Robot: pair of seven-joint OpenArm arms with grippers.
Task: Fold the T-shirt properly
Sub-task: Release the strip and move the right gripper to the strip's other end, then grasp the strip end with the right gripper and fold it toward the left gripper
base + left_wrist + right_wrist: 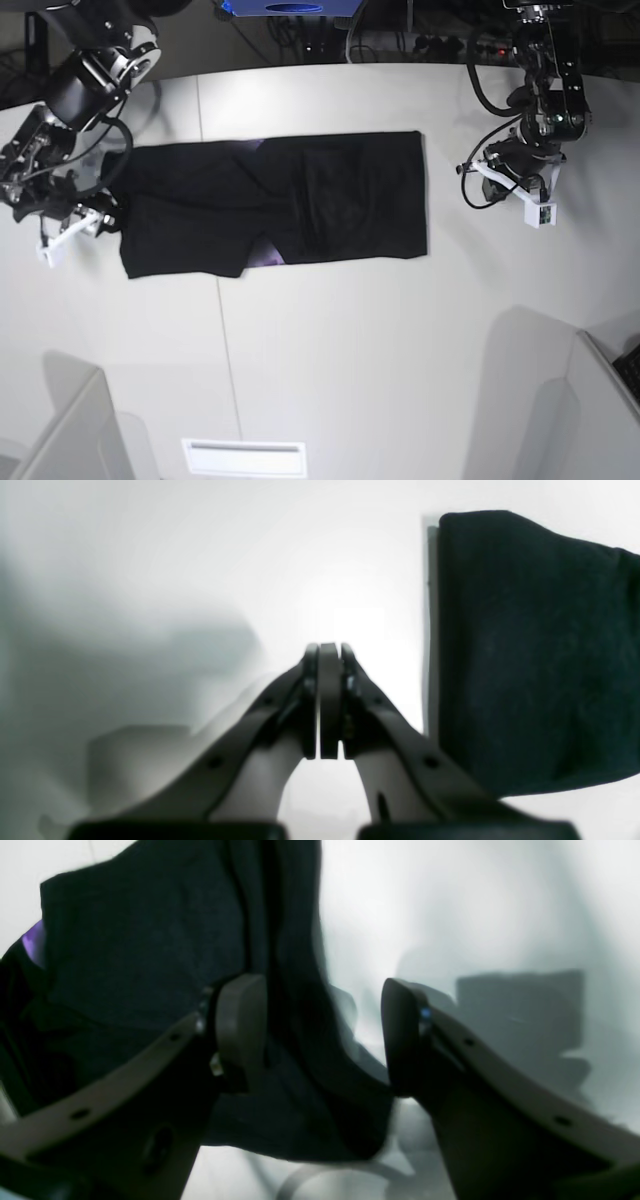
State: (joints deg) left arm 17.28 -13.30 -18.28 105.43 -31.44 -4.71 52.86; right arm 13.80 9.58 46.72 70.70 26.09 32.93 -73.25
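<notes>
The T-shirt (275, 205) is lying flat on the white table (340, 340) as a long black band, plain side up, with a sliver of purple print showing at its lower edge. The right end effector (320, 1035) is sitting at the shirt's left end in the base view, its fingers (240, 1025) standing wide apart with dark cloth lying between them but not pinched. The left end effector (329, 700) is hanging over bare table just beside the shirt's other end, its jaws pressed together and holding nothing.
</notes>
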